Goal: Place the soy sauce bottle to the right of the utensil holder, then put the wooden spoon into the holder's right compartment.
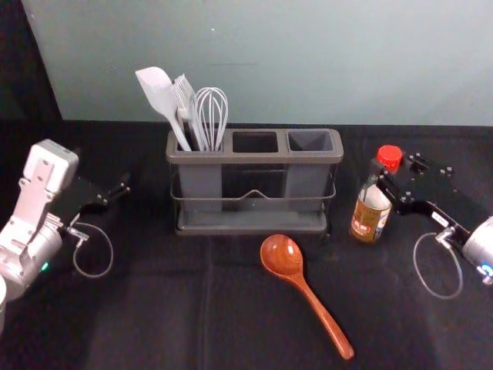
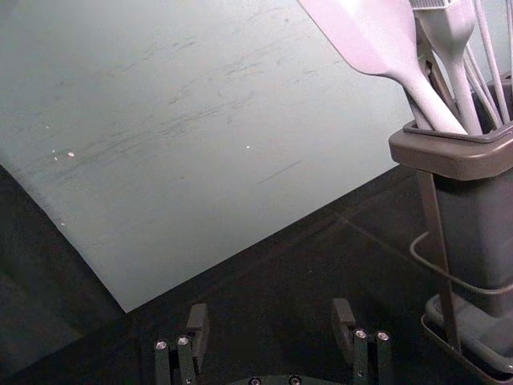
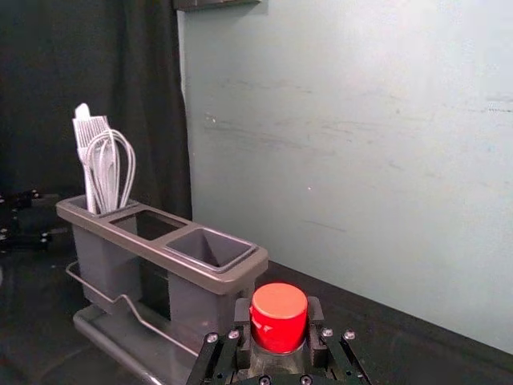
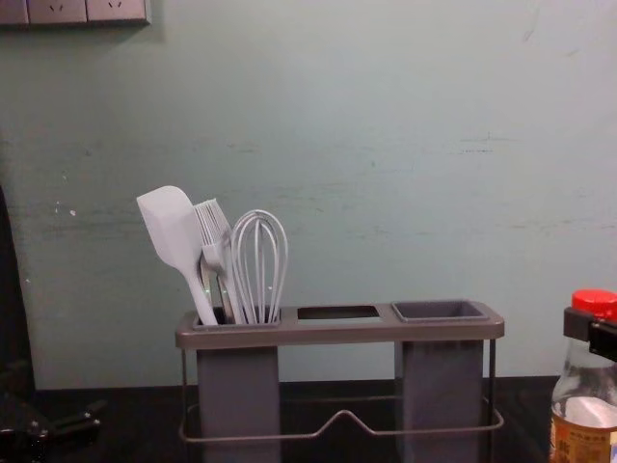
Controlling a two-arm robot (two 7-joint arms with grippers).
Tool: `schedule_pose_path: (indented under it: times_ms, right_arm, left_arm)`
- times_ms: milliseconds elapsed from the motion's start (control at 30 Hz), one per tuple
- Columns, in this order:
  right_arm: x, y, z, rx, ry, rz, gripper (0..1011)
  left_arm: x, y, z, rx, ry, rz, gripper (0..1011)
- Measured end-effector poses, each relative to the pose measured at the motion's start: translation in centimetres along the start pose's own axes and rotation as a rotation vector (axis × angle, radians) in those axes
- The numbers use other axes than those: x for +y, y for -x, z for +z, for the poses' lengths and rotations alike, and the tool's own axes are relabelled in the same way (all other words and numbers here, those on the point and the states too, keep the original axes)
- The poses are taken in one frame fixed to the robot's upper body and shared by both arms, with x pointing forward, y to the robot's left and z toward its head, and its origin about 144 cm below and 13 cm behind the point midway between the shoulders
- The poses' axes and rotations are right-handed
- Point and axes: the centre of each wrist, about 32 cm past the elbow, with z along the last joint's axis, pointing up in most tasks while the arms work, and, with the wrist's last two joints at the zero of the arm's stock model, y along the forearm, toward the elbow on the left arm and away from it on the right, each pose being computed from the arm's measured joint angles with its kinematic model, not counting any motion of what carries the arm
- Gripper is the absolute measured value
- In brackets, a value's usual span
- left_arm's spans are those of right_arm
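The soy sauce bottle (image 1: 370, 216), red-capped with a brown label, is just right of the utensil holder (image 1: 254, 228). My right gripper (image 1: 383, 179) is shut on its neck; in the right wrist view the right gripper (image 3: 279, 321) has fingers on both sides, below the red cap (image 3: 279, 308). Whether the bottle touches the table I cannot tell. The wooden spoon (image 1: 310, 299) lies in front of the holder, bowl toward it. The holder's right compartment (image 3: 212, 248) is empty. My left gripper (image 1: 117, 197) is left of the holder; in the left wrist view the left gripper (image 2: 271, 329) stands open.
A white spatula (image 4: 174, 231), a brush (image 4: 215, 236) and a whisk (image 4: 258, 265) stand in the holder's left compartment. A pale wall (image 1: 308, 62) rises behind the black-covered table (image 1: 162, 308). Dark cloth (image 3: 132, 80) hangs at the left side.
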Motion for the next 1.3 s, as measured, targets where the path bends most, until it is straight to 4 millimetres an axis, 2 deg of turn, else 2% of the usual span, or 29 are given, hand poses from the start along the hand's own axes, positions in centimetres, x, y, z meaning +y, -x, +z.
schedule_pose_path:
  times_ms: [1000, 1300]
  right_arm:
    - [1.0, -0.7, -0.6, -0.004, -0.023, 0.003, 396]
    - [2.2, -1.0, -0.7, -0.003, -0.013, 0.009, 396]
  left_arm:
    - [0.0, 0.0, 0.0, 0.0, 0.0, 0.0, 1005]
    - [0.0, 0.0, 0.0, 0.0, 0.0, 0.0, 1005]
